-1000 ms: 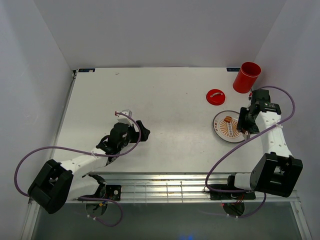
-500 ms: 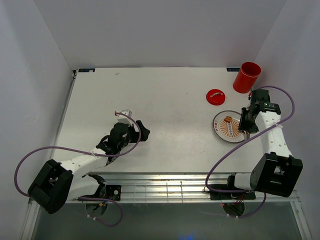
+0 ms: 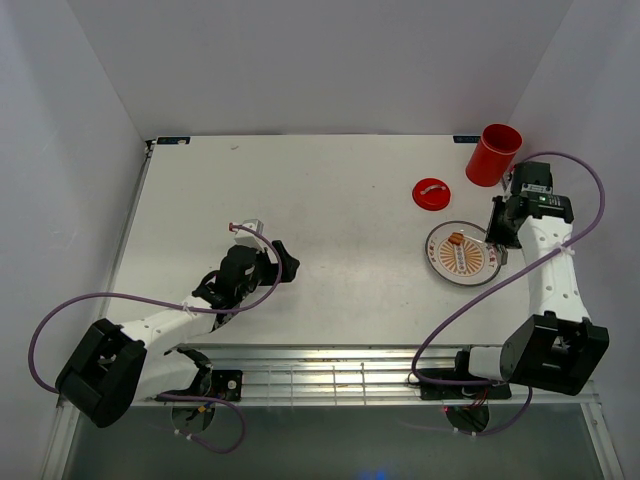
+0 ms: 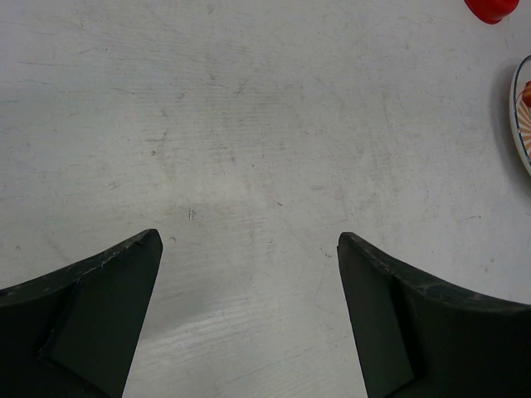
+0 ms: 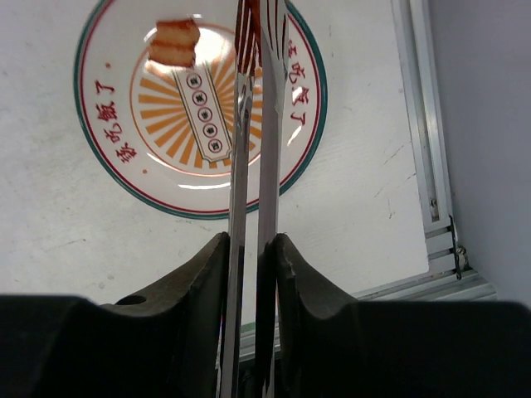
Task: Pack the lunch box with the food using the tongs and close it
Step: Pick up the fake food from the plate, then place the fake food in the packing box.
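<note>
My right gripper (image 5: 251,245) is shut on the silver tongs (image 5: 267,124), whose two arms are squeezed almost parallel and reach out over the orange-patterned plate (image 5: 116,157). A brown piece of food (image 5: 176,43) lies on the plate left of the tong tips. Something reddish shows between the tips at the frame's top edge; I cannot tell whether it is food. From above, the right gripper (image 3: 497,236) hangs at the plate's right rim (image 3: 440,262). The red lunch box (image 3: 494,154) stands upright and uncovered behind it, its lid (image 3: 432,192) flat on the table. My left gripper (image 4: 249,249) is open over bare table.
The table's right edge and a metal rail (image 5: 423,141) run close beside the plate. White walls enclose the table on three sides. The left wrist view catches the red lid (image 4: 491,8) and the plate rim (image 4: 521,108) at its far right.
The right gripper has closed further on the tongs, pressing their arms together, and its wrist has shifted back and to the right. The left arm has not moved.
</note>
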### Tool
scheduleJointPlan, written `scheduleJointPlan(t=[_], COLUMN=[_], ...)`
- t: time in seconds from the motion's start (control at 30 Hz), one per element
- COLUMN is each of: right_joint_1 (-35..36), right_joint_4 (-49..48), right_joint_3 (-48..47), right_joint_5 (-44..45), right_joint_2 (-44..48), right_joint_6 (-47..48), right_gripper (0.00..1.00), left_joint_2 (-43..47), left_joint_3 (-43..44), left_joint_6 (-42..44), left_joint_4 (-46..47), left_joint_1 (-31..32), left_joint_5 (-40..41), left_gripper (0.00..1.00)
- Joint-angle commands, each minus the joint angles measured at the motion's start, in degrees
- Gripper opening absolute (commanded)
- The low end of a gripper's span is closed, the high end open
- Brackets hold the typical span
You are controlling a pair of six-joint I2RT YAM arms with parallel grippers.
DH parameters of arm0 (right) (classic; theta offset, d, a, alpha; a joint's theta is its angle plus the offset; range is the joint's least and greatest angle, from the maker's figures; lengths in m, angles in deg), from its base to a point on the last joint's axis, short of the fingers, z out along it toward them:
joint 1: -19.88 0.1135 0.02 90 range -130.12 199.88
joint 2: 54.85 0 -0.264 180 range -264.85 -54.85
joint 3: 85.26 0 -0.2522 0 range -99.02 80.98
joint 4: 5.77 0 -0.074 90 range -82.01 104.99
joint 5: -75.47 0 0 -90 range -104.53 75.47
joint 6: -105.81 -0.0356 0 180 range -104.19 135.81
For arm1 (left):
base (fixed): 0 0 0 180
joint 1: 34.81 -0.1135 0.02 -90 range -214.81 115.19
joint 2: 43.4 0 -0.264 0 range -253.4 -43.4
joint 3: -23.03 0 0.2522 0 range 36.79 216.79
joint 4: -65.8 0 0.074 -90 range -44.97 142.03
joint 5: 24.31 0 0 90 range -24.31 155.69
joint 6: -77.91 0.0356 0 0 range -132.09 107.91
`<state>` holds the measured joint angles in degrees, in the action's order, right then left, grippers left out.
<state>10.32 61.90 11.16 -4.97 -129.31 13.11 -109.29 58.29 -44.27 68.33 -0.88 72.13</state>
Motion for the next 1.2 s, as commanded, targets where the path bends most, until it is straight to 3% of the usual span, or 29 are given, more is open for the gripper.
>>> scheduleJointPlan(t=[0.0, 0.27, 0.47, 0.6, 0.9, 1.17], right_joint_1=[0.33, 0.33, 0.25, 0.25, 0.07, -0.54], right_joint_4=[-2.05, -14.77, -22.17, -27.18, -32.38, -39.39], right_joint_3=[-6.11, -15.95, -21.14, -22.2, -25.45, -21.23], right_joint_5=[0.29, -1.04, 0.02, -1.82, -2.9, -4.02], right_joint_2=[2.65, 1.77, -1.65, -3.5, -10.26, -14.75], right_joint_6=[-1.34, -2.32, -0.2, -1.87, -1.78, -2.57], right_gripper=[0.25, 0.26, 0.27, 0.28, 0.29, 0.29], left_joint_2=[1.11, 1.81, 8.48, 11.3, 8.5, 6.13], left_joint_3=[0.74, 0.83, -0.49, -2.16, -1.72, -2.34], left_joint_6=[-0.07, -0.07, -1.82, -4.55, -8.68, -11.15], left_joint_4=[-0.21, -0.3, -0.3, 2.94, 5.77, 9.63], left_joint_1=[0.17, 0.17, 0.26, 0.61, 0.61, 0.61], left_joint_5=[0.33, -1.24, -4.93, -14.33, -21.72, -26.64], left_gripper=[0.97, 0.97, 0.98, 0.98, 0.98, 0.98])
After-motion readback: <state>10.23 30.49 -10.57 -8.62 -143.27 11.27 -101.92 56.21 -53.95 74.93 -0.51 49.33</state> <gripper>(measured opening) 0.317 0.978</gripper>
